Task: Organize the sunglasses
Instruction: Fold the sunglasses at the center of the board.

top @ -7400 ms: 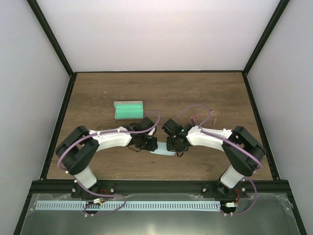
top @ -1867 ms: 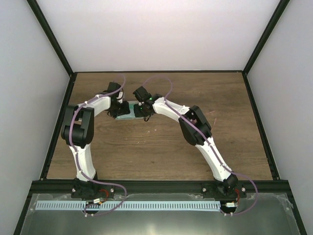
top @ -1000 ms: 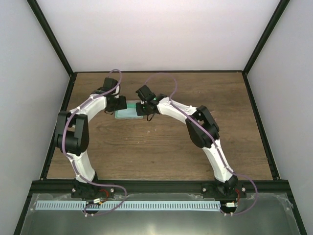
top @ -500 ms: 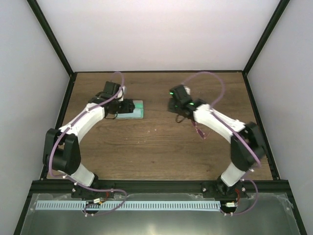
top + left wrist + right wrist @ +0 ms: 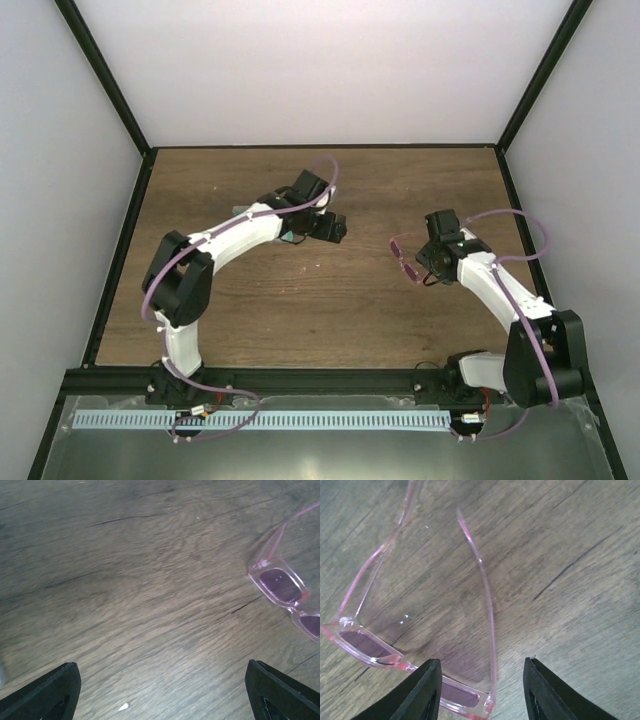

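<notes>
Wood-grain tabletop (image 5: 300,310) fills the scene, with both arms reaching out from its near edge. Nearest lie the sunglasses (image 5: 415,630), which have a clear pink frame and purple-pink lenses. They rest on the bare wood with both temples unfolded. The right gripper (image 5: 481,666) sits low over them with its jaws parted and released. One temple and the frame corner beside it lie between its black fingers (image 5: 427,690), and neither pad presses on the frame. Farther back and to the left of the sunglasses, the left gripper (image 5: 161,666) hovers over bare wood, spread wide and holding nothing. The sunglasses show only at the right edge of its wrist view. Beyond the sunglasses, left again, a sliver of green case (image 5: 289,238) peeks from under the left arm and is mostly hidden.
</notes>
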{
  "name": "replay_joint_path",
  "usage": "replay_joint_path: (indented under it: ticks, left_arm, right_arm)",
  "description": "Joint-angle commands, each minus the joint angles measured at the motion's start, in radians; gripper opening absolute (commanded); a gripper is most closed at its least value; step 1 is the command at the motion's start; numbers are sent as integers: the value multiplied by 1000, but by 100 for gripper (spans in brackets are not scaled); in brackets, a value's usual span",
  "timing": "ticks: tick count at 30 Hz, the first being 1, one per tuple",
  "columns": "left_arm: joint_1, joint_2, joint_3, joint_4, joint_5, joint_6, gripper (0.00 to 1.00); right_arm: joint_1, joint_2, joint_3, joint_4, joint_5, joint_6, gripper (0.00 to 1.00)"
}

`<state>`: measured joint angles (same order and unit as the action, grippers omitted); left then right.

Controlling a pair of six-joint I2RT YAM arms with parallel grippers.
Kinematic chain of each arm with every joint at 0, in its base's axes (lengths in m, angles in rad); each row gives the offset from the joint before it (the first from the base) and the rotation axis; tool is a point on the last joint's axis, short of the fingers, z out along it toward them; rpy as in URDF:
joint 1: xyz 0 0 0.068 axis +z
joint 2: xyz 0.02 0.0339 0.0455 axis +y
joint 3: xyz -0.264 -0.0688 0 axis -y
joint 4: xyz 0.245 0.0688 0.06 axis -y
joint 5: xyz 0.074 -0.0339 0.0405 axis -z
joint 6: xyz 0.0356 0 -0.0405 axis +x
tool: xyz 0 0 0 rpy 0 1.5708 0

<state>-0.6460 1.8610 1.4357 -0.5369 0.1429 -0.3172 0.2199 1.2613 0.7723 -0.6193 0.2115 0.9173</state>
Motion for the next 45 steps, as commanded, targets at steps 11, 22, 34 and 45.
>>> replay_joint_path:
  ticks: [11,22,34,45]
  left_arm:
    - [-168,169,165,-82,-7,-53,91]
    - [-224,299,287,-114,15,-56,91]
    - [-247,358,331,-112,5,-52,91]
    - [-245,439,446,-149,-120,-20,90]
  right_arm:
    - [-92,162,-14,41,-112,-68,31]
    - [-93,245,-10,93,-126,-101,12]
    - [-93,157,14,50,-167,-101,1]
    - [-64,78,-17,55,-236,-107,1]
